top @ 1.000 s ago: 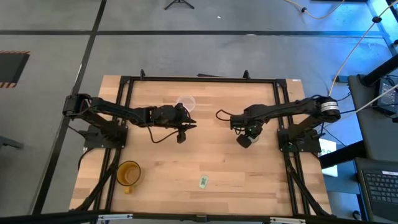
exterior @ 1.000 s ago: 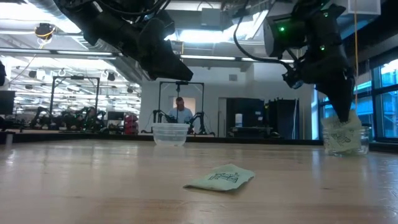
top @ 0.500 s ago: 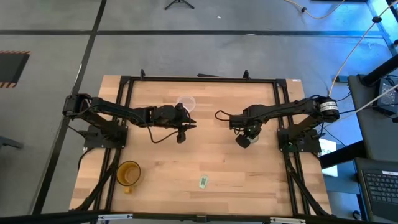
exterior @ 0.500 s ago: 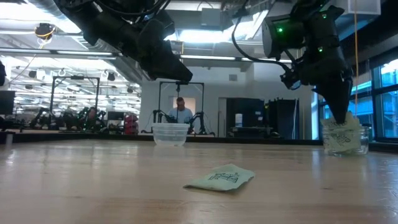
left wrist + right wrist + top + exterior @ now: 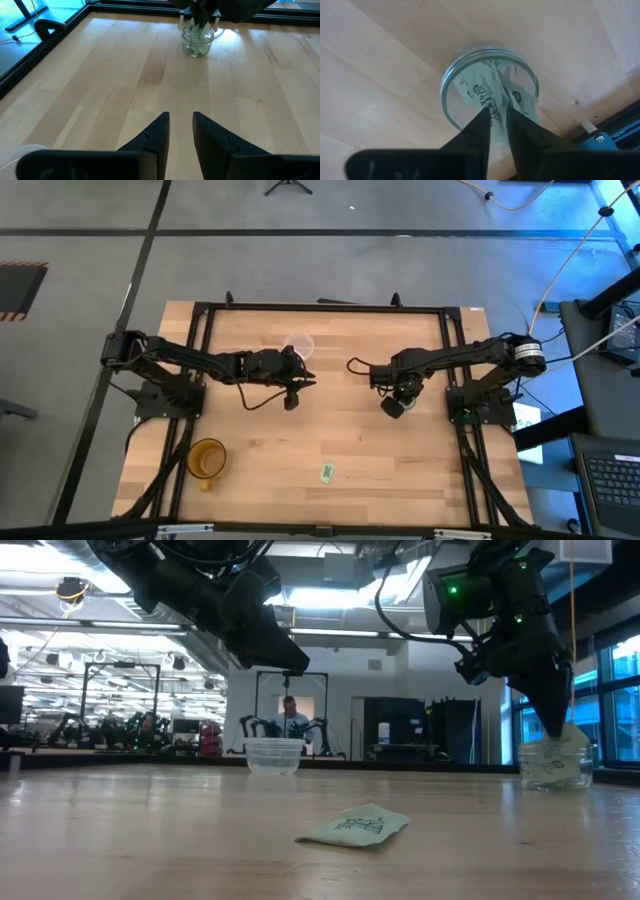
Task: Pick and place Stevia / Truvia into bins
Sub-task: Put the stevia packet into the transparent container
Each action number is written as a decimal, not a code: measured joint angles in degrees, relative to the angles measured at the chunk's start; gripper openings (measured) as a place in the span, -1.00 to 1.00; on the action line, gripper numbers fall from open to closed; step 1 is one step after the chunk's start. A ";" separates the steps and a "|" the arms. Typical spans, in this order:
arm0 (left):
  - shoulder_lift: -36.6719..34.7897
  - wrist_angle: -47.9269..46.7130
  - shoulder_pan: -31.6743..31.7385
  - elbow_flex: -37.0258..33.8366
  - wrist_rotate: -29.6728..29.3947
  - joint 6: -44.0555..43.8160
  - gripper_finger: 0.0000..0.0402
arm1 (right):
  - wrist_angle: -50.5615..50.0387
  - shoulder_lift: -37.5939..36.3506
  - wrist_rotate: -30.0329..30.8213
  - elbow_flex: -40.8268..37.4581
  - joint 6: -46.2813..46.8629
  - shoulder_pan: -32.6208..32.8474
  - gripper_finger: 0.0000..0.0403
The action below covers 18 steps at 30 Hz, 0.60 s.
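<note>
Two tools are mine. My right tool (image 5: pixel 499 116) hangs tip-down over the glassy cup (image 5: pixel 490 85) on the right side of the tabletop (image 5: pixel 400 470). Its fingers (image 5: pixel 476 131) sit almost together, with only a thin gap, and the tips reach into the cup's mouth at the crumpled sachets (image 5: pixel 492 97) packed inside. Whether they pinch a sachet or merely touch it I cannot tell. In the low view the same tool (image 5: pixel 556 730) points straight down at the rim of that cup (image 5: pixel 553 764), and the sachets show through its wall.

My left tool (image 5: pixel 181 116) waits above the middle of the tabletop, its two fingers slightly apart and holding nothing. In the high view it (image 5: pixel 293 383) hovers just beside the wide whitish cup (image 5: pixel 298 345), which stands near the far edge. From the left wrist the glassy cup (image 5: pixel 198 41) shows well across the wood, with my right arm over it.

One loose sachet (image 5: pixel 326 471) lies flat near the front edge, well apart from both cups and both tools; the low view shows it (image 5: pixel 354 826) slightly rumpled. An amber mug (image 5: pixel 207 460) stands at the front left. A person (image 5: pixel 291 719) shows in the room beyond.
</note>
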 joint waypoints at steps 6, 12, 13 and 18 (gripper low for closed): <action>0.00 0.00 0.00 0.00 0.00 -0.02 -0.59 | -0.46 -0.89 0.04 0.00 2.68 0.04 -0.53; 0.00 0.00 0.02 0.00 0.00 -0.02 -0.61 | -0.77 -3.39 0.07 1.43 4.74 0.20 -0.51; 0.00 0.00 0.00 0.00 0.00 -0.02 -0.61 | -0.91 -3.80 0.10 1.75 4.75 0.20 -0.51; 0.00 0.01 0.02 0.00 0.02 0.01 -0.59 | -0.96 -6.43 3.10 5.18 6.60 0.22 -0.51</action>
